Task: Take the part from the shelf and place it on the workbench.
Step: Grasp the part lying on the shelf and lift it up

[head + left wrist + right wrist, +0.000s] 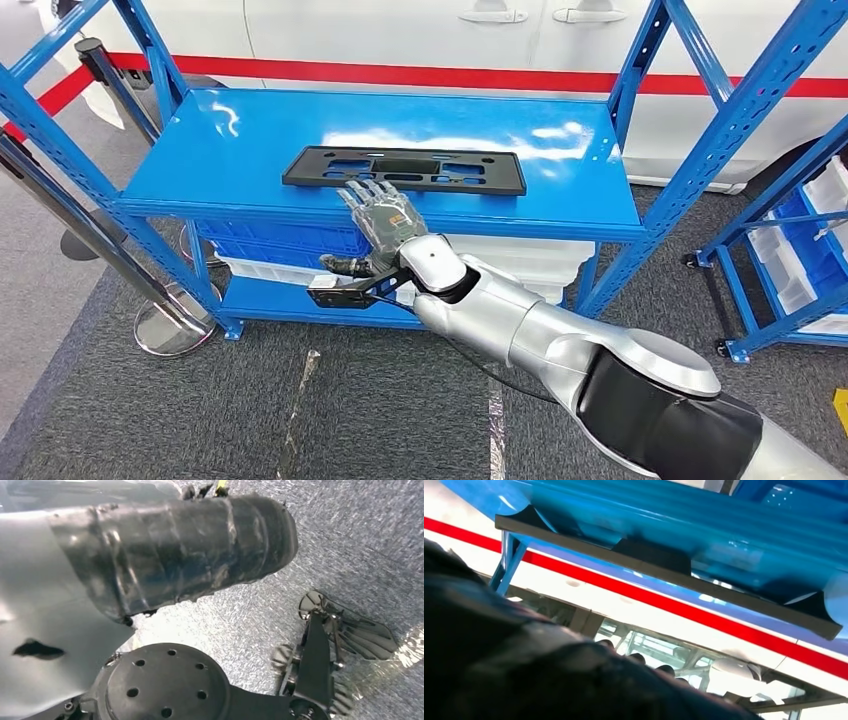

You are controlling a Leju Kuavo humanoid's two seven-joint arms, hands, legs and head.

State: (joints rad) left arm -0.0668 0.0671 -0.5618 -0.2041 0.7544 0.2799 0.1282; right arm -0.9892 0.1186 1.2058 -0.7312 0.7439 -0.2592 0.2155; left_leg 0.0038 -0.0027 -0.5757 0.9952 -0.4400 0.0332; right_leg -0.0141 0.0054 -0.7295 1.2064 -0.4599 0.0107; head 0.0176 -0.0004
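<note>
The part [405,168] is a long flat black plastic plate with cut-outs. It lies on the top deck of the blue shelf [220,150], near the front edge. My right hand [385,220] reaches in from the lower right, fingers stretched out flat and apart, their tips at the part's near edge; it holds nothing. In the right wrist view the part [664,575] shows as a dark bar against the blue deck, with my right hand [524,665] a dark blur in front. My left hand's ribbed cover [175,555] hangs over the grey floor, its fingers hidden.
A white car behind a red barrier belt stands right behind the shelf. Blue and white bins [280,245] fill the lower deck. Stanchion posts with round bases [170,320] stand at the left. A second blue rack with bins [800,260] is at the right.
</note>
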